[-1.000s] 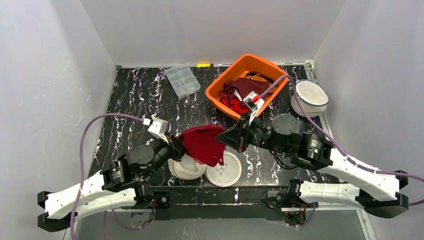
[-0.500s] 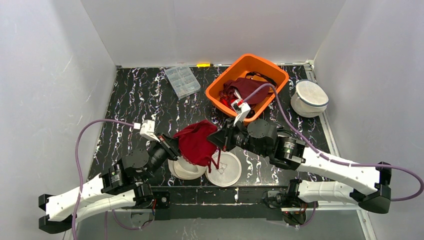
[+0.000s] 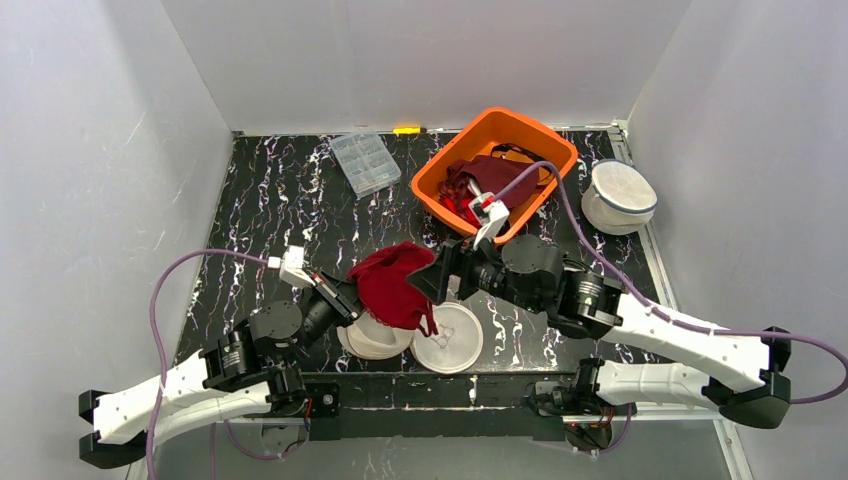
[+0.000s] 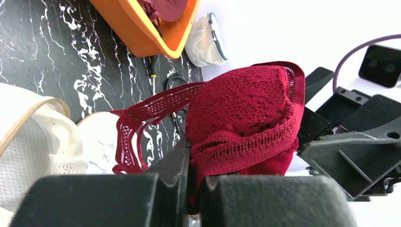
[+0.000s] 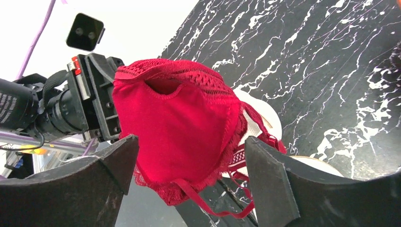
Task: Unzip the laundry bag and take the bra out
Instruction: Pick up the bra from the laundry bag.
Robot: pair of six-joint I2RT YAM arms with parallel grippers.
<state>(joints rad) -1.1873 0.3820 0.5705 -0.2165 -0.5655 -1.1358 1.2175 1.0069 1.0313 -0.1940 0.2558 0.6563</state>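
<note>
Start at the white mesh laundry bag, which lies open on the black white-veined marble tabletop as a soft, slumped shell with its round flat half beside it.

Just above the bag hangs the dark red lace bra. It is out of the bag and bunched into a rounded cup, its openwork strap drooping toward the bag. Your left gripper is clamped on the cup's lower edge, the lace pinched tight between its fingers.

The relation that matters is this: the bra sits between your two grippers, left of the right gripper, whose jaws stand spread wide and empty facing the cup's smooth inner lining. From the right wrist view the cup fills the gap between them, but you cannot tell whether the fingers already flank it or stop just short. The left arm is the one in contact; the right is right beside. The fabric is limp and snag-prone, so I'd expect it to sag and trail its strap.

Beyond the bag to the right is the orange plastic tub, rigid and holding more dark red garments. Beyond the bag to the left is a clear plastic compartment box. Far right of the bag sits a second white round mesh pouch.
</note>
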